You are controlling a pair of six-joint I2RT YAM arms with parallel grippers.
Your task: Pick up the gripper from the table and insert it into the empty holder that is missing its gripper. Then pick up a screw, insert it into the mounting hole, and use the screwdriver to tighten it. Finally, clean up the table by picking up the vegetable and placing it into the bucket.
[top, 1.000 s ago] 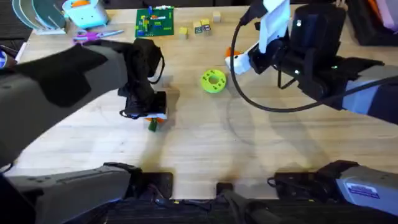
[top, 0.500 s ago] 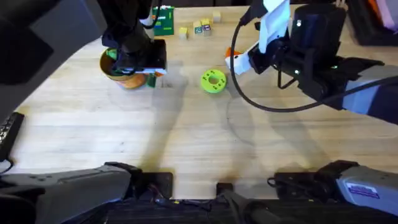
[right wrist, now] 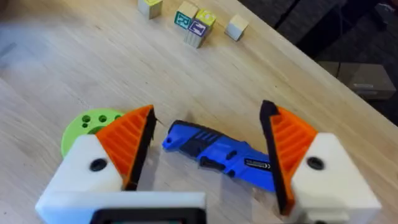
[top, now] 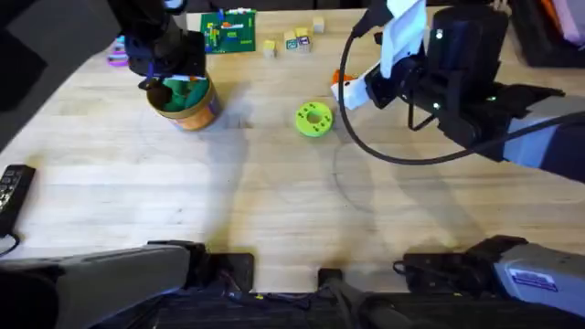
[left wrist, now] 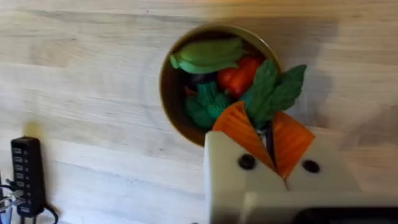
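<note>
vegetable [left wrist: 275, 92] pinched by its stem between the pressed-together orange pads [left wrist: 237, 127] of the left gripper [left wrist: 268, 144], hanging just above the bucket [top: 187, 102], leafy end over the rim, ready for release among other toy greens. further right, right gripper [right wrist: 208, 146] spread apart, straddling the blue screwdriver [right wrist: 217, 153] on the table [top: 274, 201] beside a green ring [top: 313, 119], not clamping it.

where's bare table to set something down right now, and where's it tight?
Free: the wide bare wood between the arm bases and the bucket / green ring row. Also the strip between bucket and ring. Tight: the far edge, with the green board and small blocks, and around the left gripper, shut on the vegetable above the bucket.
</note>
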